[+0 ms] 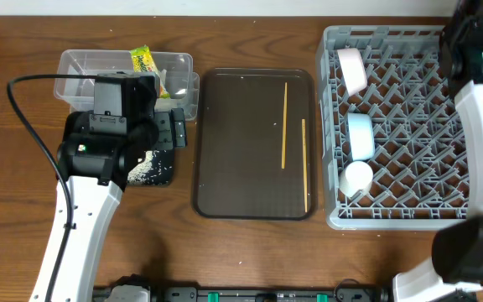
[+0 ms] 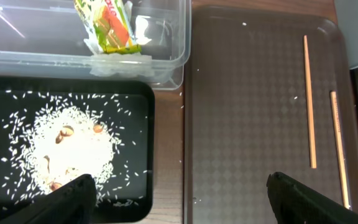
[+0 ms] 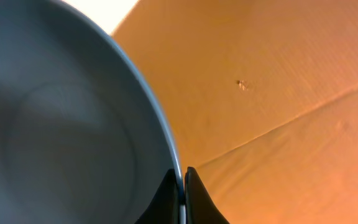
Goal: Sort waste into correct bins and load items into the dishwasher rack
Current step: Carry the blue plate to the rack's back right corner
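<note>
The grey dishwasher rack (image 1: 409,168) is sitting at the right of the table, holding a white bowl (image 1: 352,69) tilted on edge near its far left corner, a light blue bowl (image 1: 360,134) below that and a small pale green cup (image 1: 358,176) nearest the front. Just beside it, the dark brown serving tray (image 1: 241,143) is carrying the two wooden chopsticks (image 1: 285,126) – lying parallel, apart from each other, along its right half. The dark blue plate (image 3: 55,124) is filling the right wrist view, where the right gripper (image 3: 182,171) is pinching its rim, fingers together on the edge. At the far left, the clear tub (image 1: 82,71) is holding the yellow-green wrapper (image 2: 107,25). The black tray (image 2: 135,106) is lying against the tub's near side, with rice scraps (image 2: 73,149) heaped and scattered in it. The left gripper (image 2: 180,180) is hovering over the black tray's right edge – fingers spread wide, holding nothing.
</note>
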`<state>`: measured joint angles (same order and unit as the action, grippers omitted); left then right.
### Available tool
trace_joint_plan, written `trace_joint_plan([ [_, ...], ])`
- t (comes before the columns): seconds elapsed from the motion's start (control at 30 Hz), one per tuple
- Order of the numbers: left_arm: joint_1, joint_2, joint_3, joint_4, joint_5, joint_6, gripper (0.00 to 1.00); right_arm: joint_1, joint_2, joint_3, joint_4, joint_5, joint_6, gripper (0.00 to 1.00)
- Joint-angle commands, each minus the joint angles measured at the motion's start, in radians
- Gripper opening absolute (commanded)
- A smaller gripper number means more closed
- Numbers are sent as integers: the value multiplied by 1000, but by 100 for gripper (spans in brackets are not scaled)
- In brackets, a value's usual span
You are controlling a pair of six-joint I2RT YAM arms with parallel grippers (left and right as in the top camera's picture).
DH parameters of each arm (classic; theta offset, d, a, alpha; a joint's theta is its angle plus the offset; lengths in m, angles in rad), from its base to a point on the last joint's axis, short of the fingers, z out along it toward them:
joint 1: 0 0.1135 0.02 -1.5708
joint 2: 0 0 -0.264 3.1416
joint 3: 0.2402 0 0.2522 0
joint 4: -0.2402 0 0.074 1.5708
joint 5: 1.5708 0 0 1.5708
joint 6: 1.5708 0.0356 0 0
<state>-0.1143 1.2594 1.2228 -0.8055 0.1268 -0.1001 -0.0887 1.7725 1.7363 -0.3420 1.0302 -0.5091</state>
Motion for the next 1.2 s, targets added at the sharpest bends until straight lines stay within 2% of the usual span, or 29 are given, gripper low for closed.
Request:
trace_joint_plan([
  [0.0,0,1,18,-2,-12,7,90,-18,60,3,6,39,-181,1],
  [0.27,0,1,18,-2,-12,6,90,-24,144,2,-122,35,-181,1],
  [0.43,0,1,18,-2,-12,7,90,-50,161,2,-122,19,-187,1],
  [0.73,0,2,18,-2,-12,7,90,-92,161,2,-94,-123,-339,1],
  [0.9,0,1,18,-2,-12,7,90,-95,161,2,-93,-212,-375,1],
  [1.17,0,1,18,-2,-12,6,90,-109,164,2,-85,-220,-424,1],
])
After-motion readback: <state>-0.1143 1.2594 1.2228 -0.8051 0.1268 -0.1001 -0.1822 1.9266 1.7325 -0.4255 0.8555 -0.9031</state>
